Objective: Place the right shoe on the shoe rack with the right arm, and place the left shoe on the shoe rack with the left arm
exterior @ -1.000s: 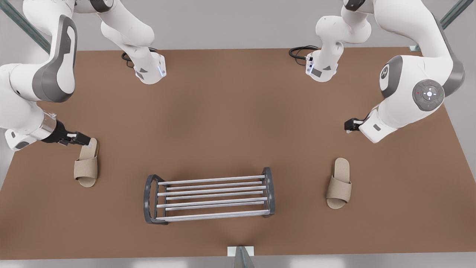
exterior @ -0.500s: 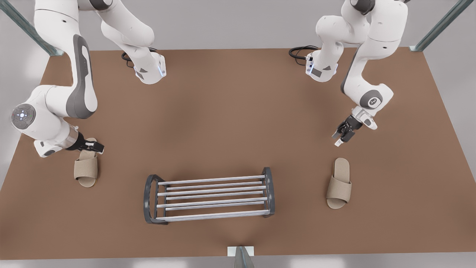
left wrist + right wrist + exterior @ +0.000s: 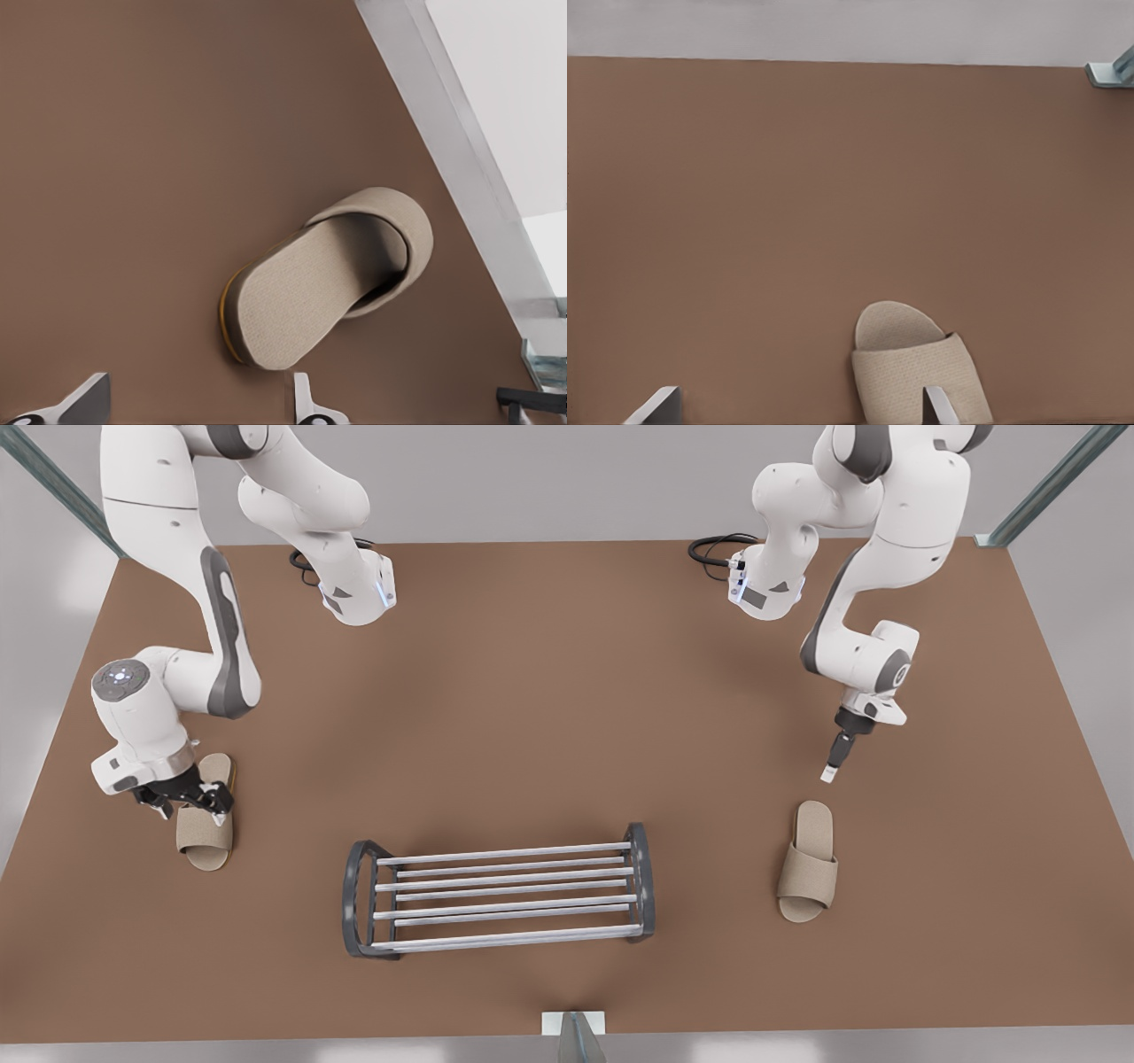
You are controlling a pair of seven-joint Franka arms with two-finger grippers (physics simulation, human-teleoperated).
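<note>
Beige slipper (image 3: pixel 205 828) lengthwise, toe toward camera, right gripper (image 3: pixel 184 802) open over it, left gripper (image 3: pixel 830 772) open beyond other slipper (image 3: pixel 808 861), rack (image 3: pixel 500 889) crosswise.

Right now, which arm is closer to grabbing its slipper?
The right one. Its open right gripper hangs over the right slipper at the front view's left. The left gripper, also open, stops short of the left slipper's heel.

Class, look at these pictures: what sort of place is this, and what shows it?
Probably a simulated robot test bench, not a home: a bare brown table, two mounted arms with cables, and only a shoe rack and two slippers.
</note>
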